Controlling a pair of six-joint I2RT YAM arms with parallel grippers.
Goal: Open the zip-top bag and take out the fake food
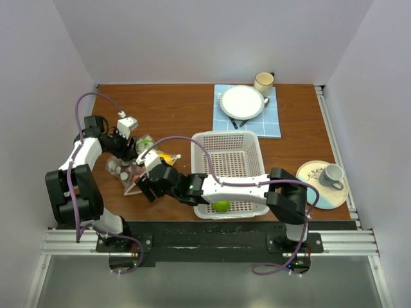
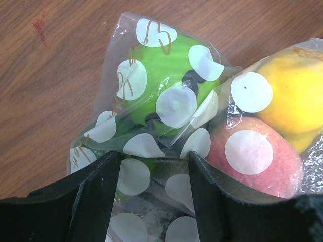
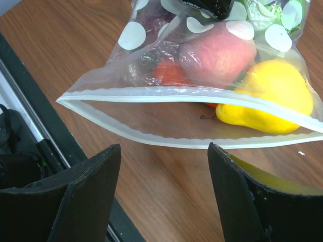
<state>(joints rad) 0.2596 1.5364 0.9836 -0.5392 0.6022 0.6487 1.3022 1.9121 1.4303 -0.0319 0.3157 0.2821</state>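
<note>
The zip-top bag (image 1: 127,171) lies at the left of the table with its zip mouth (image 3: 166,96) gaping open toward my right gripper. Inside it I see a pink peach (image 3: 217,53), a yellow pear (image 3: 272,96), an orange carrot (image 3: 169,73) and a green fruit (image 2: 161,65). My left gripper (image 2: 154,157) is part open at the bag's far, closed end. My right gripper (image 3: 164,148) is open and empty, just in front of the mouth. A green apple (image 1: 221,206) lies in the white basket (image 1: 228,136).
A white plate (image 1: 242,101) sits on a blue cloth at the back, with a mug (image 1: 264,81) behind it. A saucer (image 1: 316,189) carrying a grey cup (image 1: 332,173) is at the right. The black front rail (image 3: 30,116) runs close beside my right gripper.
</note>
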